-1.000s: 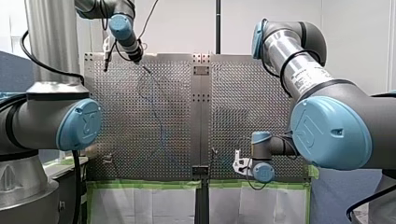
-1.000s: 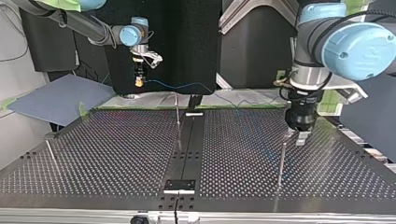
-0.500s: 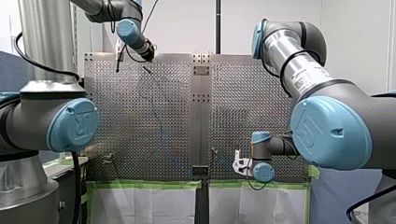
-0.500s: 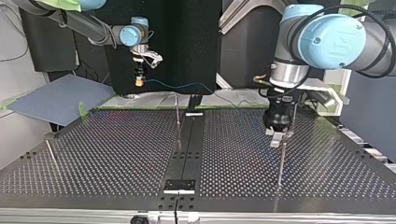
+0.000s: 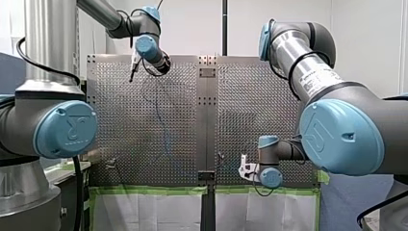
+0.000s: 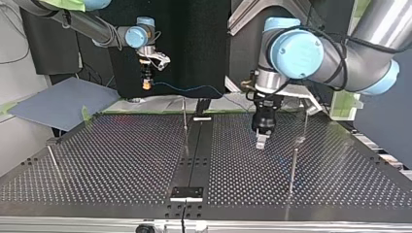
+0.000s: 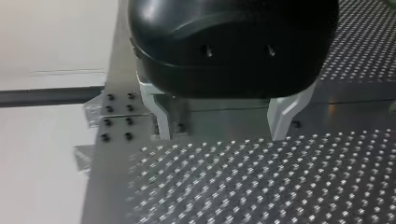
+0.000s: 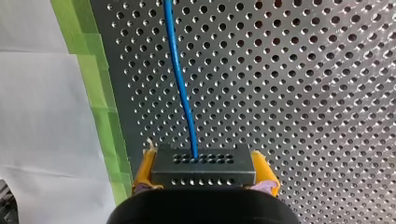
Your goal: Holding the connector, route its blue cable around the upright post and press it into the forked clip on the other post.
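Over at the top view's left, my right tool (image 6: 145, 83) hangs by the far edge of the worktop (image 6: 121, 160). The right wrist view brings the good news: its yellow pads (image 8: 144, 170) are clamped on either side of the dark connector (image 8: 204, 164), and the blue cable (image 8: 180, 79) runs straight out ahead of it over the perforated plate. So the holding part is in hand.

Now the routing, and judging from the top view that's all to come. The cable sags away from the connector toward the view's right and passes beyond the thin upright post (image 6: 185, 116) near the middle strip. I can't see it bent around that post or touching it, and further along it gets too faint to follow.

Across at the view's right stands a second post (image 6: 292, 167), well apart from any cable I can make out. Whether that's the one with the forked clip is too small to tell, and nothing blue sits on it.

My left tool (image 7: 222, 133) hovers over the worktop between those two posts. Its fingers (image 7: 281, 116) are spread apart with nothing between them, and the left wrist view shows only bare holes beneath.

By my reading, the grip is secured but the wrap and the press into the clip are not yet made. What's left is most of the job: swing the connector round the post, then carry the cable across and seat it in the fork.
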